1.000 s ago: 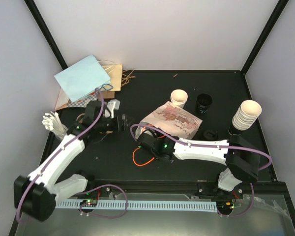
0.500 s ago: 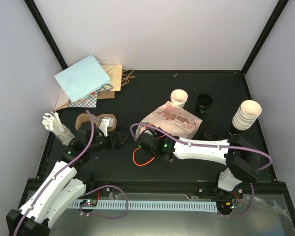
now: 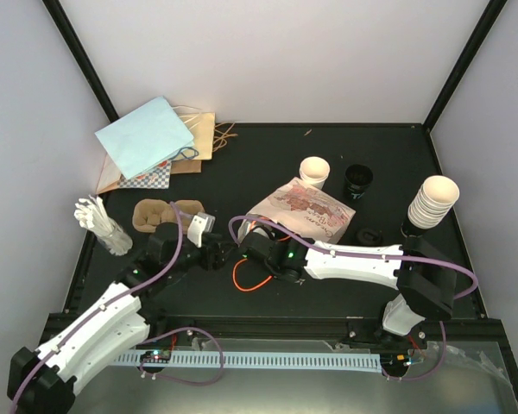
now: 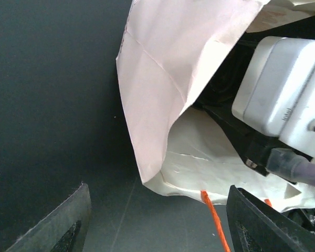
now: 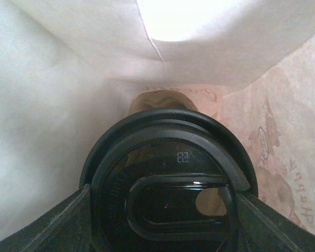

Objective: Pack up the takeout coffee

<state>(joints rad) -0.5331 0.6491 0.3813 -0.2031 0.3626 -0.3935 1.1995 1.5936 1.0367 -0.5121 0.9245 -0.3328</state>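
- Your right gripper point(image 5: 161, 210) is well inside the paper bag point(image 3: 306, 211), which lies on its side. Its fingers point(image 5: 68, 220) are clamped on either side of the lidded cup point(image 5: 168, 152), whose black lid fills the wrist view.
- Ease that cup toward the brown shape point(image 5: 163, 100) at the bag's closed end. It looks like a moulded holder, though I cannot tell for sure. Go slowly, stay off the paper walls, and let go only once the cup's base is seated.
- Your left gripper point(image 4: 163, 218) hovers just outside the bag's mouth. Its fingers point(image 4: 68, 226) are apart with nothing between them.
- Use the left gripper to take the mouth's edge and hold it wide. Stay clear of the orange handle point(image 4: 214, 220) trailing out of the mouth, and of the right arm's white body filling the opening.
- Lidded cups: one, inside the bag.
- Open white cups: one point(image 3: 314, 170) just beyond the bag, plus one nested stack point(image 3: 433, 200) well to the bag's right. How many are in the stack I cannot tell.
- Loose lids: one point(image 3: 369, 234) near the bag's right side.
- One black item point(image 3: 358, 179) stands beyond the bag beside the open cup. It looks like a cup.
- Pulp trays in plain view: one point(image 3: 160, 214), to the bag's left.
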